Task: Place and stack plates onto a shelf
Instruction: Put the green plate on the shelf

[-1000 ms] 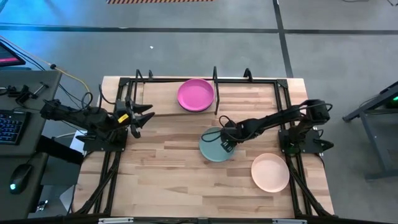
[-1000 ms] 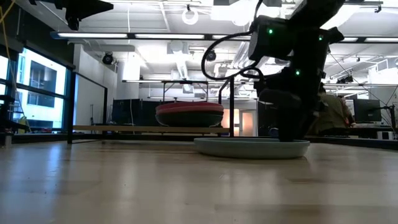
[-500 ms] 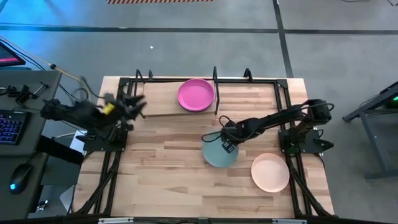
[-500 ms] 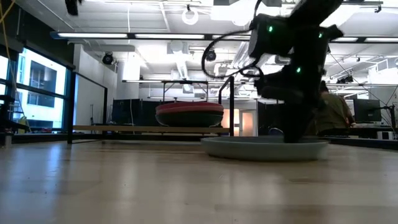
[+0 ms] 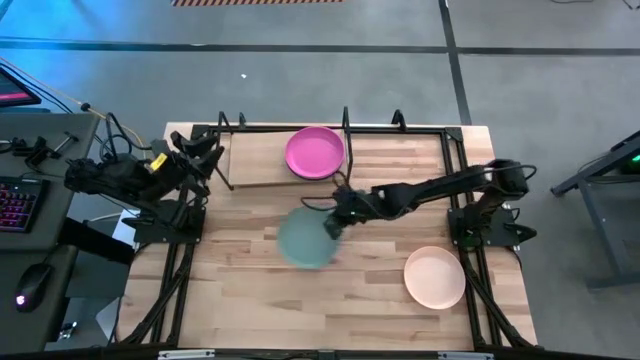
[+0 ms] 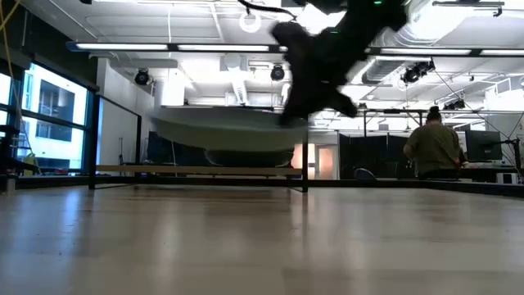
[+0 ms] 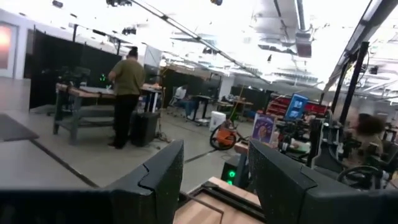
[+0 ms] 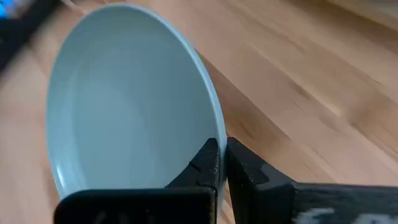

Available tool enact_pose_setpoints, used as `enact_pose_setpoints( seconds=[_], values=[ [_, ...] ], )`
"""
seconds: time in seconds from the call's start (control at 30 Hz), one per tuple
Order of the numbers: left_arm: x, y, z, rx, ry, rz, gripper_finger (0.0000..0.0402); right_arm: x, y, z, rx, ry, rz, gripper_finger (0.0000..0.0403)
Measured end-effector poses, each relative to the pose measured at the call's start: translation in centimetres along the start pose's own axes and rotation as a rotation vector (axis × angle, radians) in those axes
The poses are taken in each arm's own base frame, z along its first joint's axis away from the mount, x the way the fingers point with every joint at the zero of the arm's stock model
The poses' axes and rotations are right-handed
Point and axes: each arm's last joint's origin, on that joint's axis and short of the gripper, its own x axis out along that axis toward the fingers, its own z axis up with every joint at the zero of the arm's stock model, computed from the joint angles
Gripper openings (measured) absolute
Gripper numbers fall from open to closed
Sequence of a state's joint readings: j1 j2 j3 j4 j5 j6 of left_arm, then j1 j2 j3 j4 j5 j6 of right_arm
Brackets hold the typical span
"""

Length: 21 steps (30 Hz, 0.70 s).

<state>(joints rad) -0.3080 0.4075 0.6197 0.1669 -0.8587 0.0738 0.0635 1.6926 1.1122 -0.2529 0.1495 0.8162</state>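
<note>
While the right gripper pinches the light teal plate by its rim above the surface, magenta plate sits on shelf; pink plate on surface; left gripper spread.

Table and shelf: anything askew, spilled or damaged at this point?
Nothing stands out. The right gripper is shut on the rim of the light teal plate, held clear of the table. The magenta plate sits flat on the shelf, the pink plate flat on the table. The left gripper waits open beside the shelf's end.
</note>
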Motion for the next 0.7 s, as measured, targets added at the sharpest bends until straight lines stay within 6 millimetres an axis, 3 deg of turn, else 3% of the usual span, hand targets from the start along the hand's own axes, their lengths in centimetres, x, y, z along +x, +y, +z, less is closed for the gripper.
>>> enact_pose_setpoints(
  seconds=[0.2, 0.4, 0.57, 0.7],
  values=[
    [0.5, -0.6, -0.6, -0.022, 0.026, 0.017, 0.0168, 4.1, 2.9, 2.3, 0.143, -0.167, 0.048, 0.0],
    [1.0, -1.1, -0.5, -0.064, 0.006, 0.015, 0.0168, 7.0, 4.9, 5.9, 0.364, -0.356, 0.001, 0.0],
    [0.9, -0.9, 0.6, -0.161, -0.08, 0.012, 0.0168, 8.9, 4.3, 8.2, 0.476, -0.42, -0.139, 0.0],
    [0.5, -0.5, 1.1, -0.124, -0.107, 0.005, 0.0168, 10.0, 3.1, 10.1, 0.527, -0.44, -0.253, 0.0]
  ],
)
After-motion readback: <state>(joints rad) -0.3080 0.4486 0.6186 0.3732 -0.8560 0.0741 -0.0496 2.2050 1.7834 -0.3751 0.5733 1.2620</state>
